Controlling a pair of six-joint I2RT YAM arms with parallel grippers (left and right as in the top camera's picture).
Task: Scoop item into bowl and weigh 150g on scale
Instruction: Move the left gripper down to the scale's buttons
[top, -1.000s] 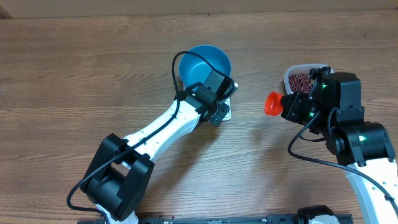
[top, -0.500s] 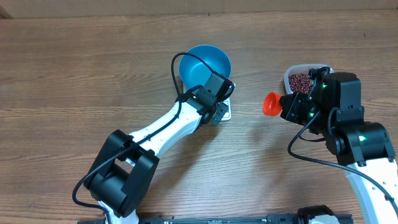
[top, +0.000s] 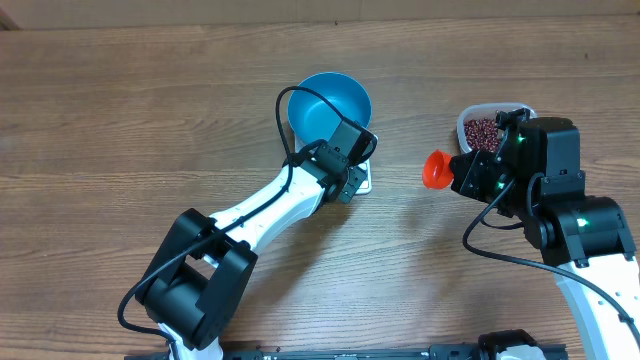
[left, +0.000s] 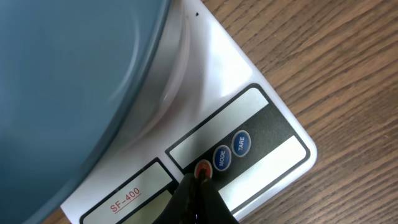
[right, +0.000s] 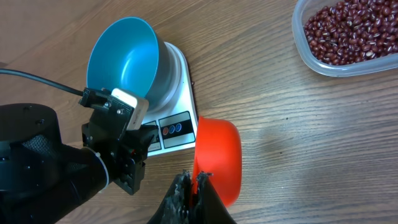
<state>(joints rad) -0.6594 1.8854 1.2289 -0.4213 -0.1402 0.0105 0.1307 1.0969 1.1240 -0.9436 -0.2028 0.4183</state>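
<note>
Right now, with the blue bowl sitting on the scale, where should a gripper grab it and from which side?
Pinch the blue bowl by its thin rim, from straight above, one finger inside, one outside, on the side away from the left gripper. It stands upright, open and empty.

Brown wood-grain table (top: 120, 100), grain running left to right in the overhead view; directly on it, a white scale (left: 205, 81) near centre, and a clear plastic tub (right: 336, 68) well apart to the scale's right, slightly farther back.
</note>
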